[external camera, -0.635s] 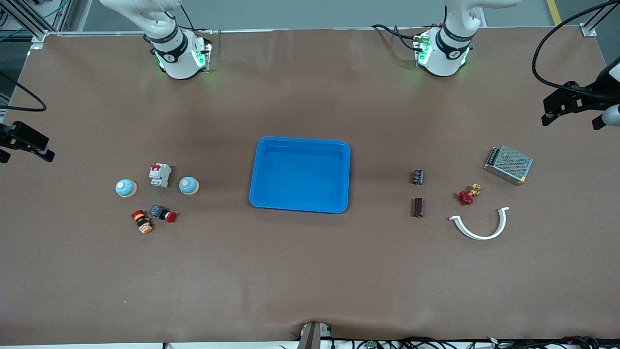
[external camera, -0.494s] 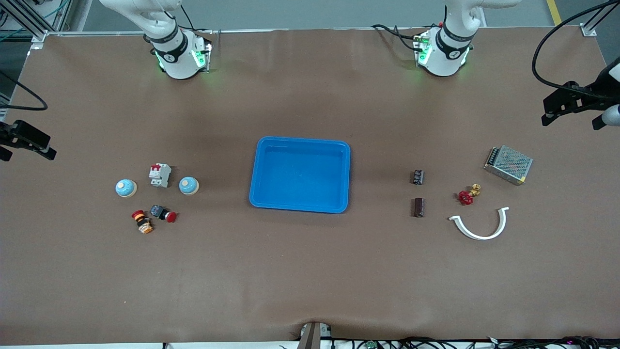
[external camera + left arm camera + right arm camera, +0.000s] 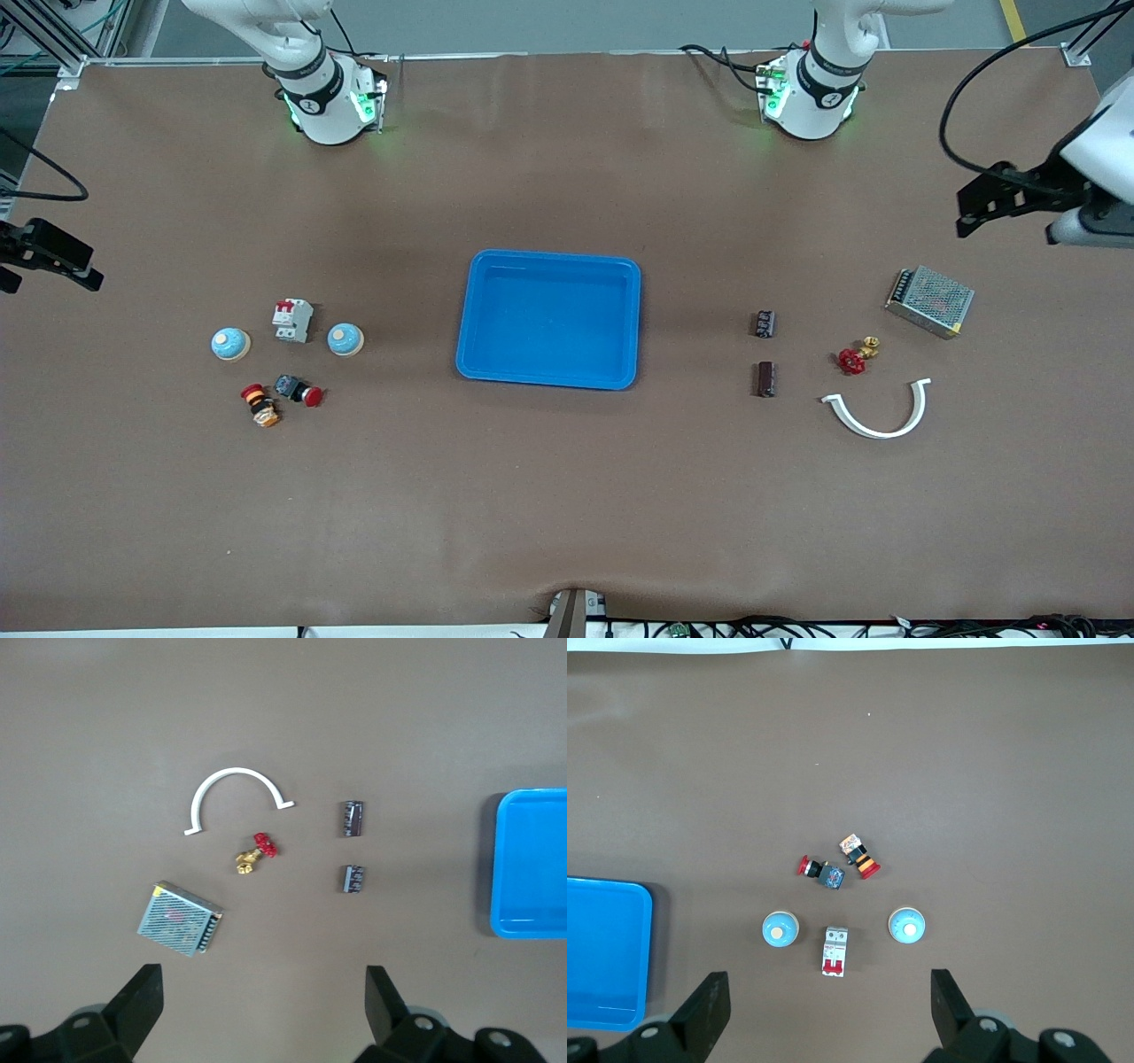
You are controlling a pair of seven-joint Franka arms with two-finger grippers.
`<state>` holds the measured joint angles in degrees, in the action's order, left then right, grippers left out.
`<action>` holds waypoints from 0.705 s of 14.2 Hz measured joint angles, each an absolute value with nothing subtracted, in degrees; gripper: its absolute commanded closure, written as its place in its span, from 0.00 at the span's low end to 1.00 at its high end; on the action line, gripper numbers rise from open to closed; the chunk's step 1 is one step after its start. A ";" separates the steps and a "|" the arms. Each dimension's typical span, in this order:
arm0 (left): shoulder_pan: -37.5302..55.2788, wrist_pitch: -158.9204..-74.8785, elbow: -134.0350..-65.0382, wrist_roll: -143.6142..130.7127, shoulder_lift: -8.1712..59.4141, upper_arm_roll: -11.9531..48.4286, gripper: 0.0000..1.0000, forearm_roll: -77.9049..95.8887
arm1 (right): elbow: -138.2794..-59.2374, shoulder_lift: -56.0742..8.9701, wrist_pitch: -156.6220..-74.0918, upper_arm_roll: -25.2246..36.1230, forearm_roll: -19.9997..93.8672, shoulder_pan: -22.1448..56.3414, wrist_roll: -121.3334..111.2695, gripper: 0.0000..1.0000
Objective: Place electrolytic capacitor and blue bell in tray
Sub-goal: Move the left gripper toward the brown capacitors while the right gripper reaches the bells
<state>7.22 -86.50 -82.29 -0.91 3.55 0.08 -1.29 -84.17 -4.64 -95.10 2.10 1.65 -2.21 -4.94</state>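
Note:
The blue tray lies mid-table and shows at the edge of both wrist views, tray and tray. Two blue bells stand toward the right arm's end, bells. Two dark capacitors lie toward the left arm's end, capacitors. My left gripper hangs open and empty high over bare table beside the mesh box, left gripper. My right gripper hangs open and empty high over bare table beside the breaker, right gripper.
A white circuit breaker stands between the bells. A red push button and an orange-black part lie nearer the camera. By the capacitors are a metal mesh box, a red valve and a white curved clip.
The left arm's hand has shifted a little toward the middle of the table, still high up. The right arm has barely moved. Nothing on the table has moved.

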 measured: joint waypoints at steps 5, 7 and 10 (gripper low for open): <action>7.36 -90.37 -87.46 -4.32 4.45 2.29 0.00 -1.29 | -84.16 -4.63 -95.04 2.11 1.43 -1.79 -4.93 0.00; 7.36 -91.48 -89.72 -5.49 4.46 3.29 0.00 -1.29 | -84.12 -4.63 -95.04 2.20 1.44 -1.81 -4.93 0.00; 7.36 -93.87 -92.62 -5.79 4.42 4.07 0.00 -1.29 | -84.11 -4.63 -95.04 2.07 1.44 -1.14 -5.03 0.00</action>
<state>7.36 -93.87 -92.62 -5.79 4.42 4.07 -1.29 -84.11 -4.63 -95.04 2.07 1.44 -1.14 -5.03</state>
